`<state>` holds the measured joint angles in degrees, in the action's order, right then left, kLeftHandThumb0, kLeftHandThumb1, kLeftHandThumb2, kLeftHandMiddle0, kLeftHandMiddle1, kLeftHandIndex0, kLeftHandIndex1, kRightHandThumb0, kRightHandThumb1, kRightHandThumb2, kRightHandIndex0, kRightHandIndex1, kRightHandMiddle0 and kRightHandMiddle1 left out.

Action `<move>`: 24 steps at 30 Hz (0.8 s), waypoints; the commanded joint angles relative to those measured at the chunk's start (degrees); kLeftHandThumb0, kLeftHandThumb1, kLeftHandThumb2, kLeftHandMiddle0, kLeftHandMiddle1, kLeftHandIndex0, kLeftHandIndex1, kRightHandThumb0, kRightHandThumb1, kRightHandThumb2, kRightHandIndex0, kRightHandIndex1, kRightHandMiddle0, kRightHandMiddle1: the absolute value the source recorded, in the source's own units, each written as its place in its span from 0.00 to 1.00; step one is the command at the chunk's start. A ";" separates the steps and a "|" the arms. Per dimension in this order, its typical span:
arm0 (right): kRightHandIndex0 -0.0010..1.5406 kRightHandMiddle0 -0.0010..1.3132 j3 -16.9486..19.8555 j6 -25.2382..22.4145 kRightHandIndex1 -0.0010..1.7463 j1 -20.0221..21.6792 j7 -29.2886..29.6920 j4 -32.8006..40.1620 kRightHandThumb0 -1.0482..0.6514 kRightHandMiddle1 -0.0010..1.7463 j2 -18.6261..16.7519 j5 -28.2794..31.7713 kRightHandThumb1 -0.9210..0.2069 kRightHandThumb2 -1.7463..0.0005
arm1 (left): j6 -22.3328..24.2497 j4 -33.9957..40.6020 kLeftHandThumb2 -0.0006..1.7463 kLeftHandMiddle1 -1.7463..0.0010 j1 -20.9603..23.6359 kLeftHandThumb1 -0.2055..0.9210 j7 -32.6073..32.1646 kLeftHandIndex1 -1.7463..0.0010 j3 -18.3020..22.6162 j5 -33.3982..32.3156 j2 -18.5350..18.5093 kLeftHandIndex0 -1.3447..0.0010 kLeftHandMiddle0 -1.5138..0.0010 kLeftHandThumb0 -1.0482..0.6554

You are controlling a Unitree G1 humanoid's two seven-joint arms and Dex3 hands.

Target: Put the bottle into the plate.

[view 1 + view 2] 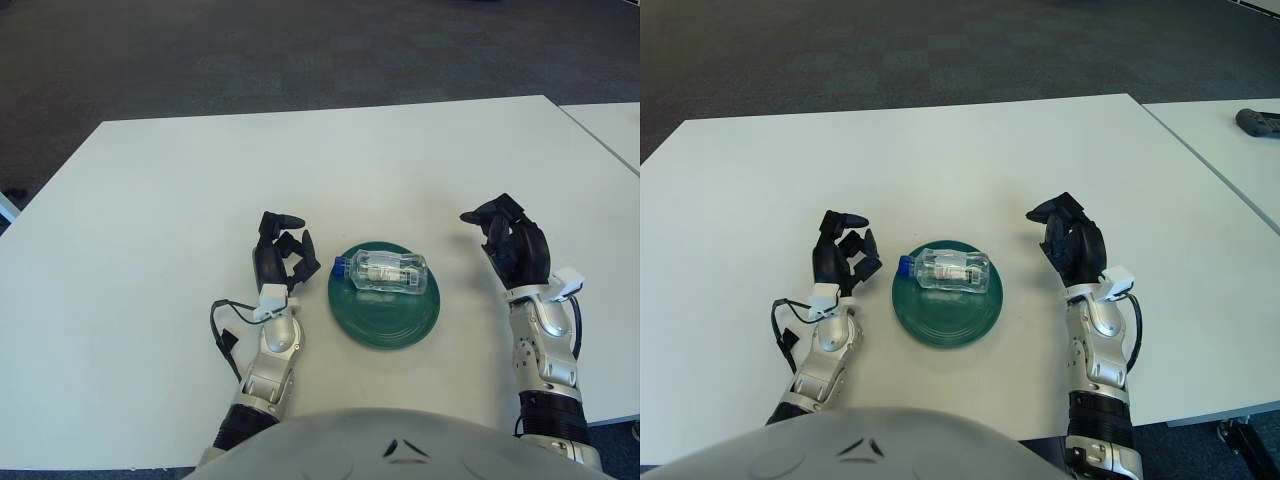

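i judge placement finished: bottle [388, 271] lies on plate [384, 320], lower centre; left hand [279, 256] nearly closed and right hand [512, 243] partly open, both empty; next, simply retract.

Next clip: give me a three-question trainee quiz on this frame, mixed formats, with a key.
1. True or false: the bottle stands upright on the green plate.
2. Which way does the bottle's blue cap point? A) toward the left hand B) toward the right hand C) toward the table's far edge
3. Fill in: neither hand is holding ____.

Key:
1. False; it lies on its side across the plate's far half.
2. A.
3. Anything; both hands flank the plate, apart from it, fingers loosely curled and empty.
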<state>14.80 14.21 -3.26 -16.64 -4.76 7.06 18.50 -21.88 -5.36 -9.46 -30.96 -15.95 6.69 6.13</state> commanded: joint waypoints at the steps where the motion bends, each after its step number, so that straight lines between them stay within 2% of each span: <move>1: 0.43 0.40 0.38 2.39 0.86 1.13 -2.69 -2.01 0.20 0.79 0.85 1.13 0.00 0.64 | 0.63 2.28 0.62 0.00 -1.92 0.62 1.61 0.00 0.15 1.81 1.21 0.64 0.38 0.36; 6: 0.42 0.37 -0.24 2.40 0.85 1.20 -3.75 -3.33 0.19 0.78 0.92 0.75 0.00 0.63 | -0.18 4.07 0.59 0.00 -4.04 0.66 3.85 0.00 0.76 3.51 -0.46 0.67 0.40 0.37; 7: 0.42 0.37 0.05 3.41 0.85 2.00 -4.83 -6.46 0.19 0.78 1.07 0.91 0.00 0.64 | -0.52 4.44 0.58 0.00 -4.62 0.67 4.41 0.00 1.00 3.72 -0.85 0.67 0.41 0.37; 10: 0.40 0.36 -0.18 2.75 0.80 2.24 -5.72 -7.96 0.21 0.76 1.19 1.14 0.00 0.63 | -1.57 5.54 0.55 0.02 -6.27 0.71 6.22 0.00 1.75 3.84 -1.85 0.70 0.45 0.38; 12: 0.39 0.35 -0.50 5.63 0.77 3.88 -7.55 -14.25 0.22 0.75 1.03 0.22 0.00 0.63 | -2.14 5.99 0.54 0.05 -7.01 0.73 7.67 0.00 2.40 3.06 -2.18 0.71 0.46 0.38; 13: 0.39 0.35 -0.66 7.06 0.73 4.63 -8.35 -17.03 0.23 0.73 0.92 -0.19 0.00 0.62 | -2.44 6.02 0.51 0.09 -7.25 0.75 8.36 0.01 2.78 2.60 -2.31 0.71 0.46 0.38; 16: 0.38 0.34 -0.90 9.42 0.66 5.92 -9.74 -21.19 0.24 0.70 0.95 -0.59 0.00 0.60 | -2.92 5.58 0.48 0.15 -7.53 0.78 9.88 0.02 3.77 1.64 -2.24 0.72 0.47 0.39; 24: 0.36 0.26 -2.28 8.87 0.55 8.36 -12.24 -25.60 0.25 0.64 2.29 -1.44 0.00 0.57 | 4.07 6.42 0.40 0.25 -8.28 0.83 11.55 0.06 6.35 -0.03 -0.26 0.70 0.53 0.39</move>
<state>13.22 23.87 4.82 -28.19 -28.21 8.87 17.54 -20.49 0.44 -17.48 -19.96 -10.53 7.04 5.15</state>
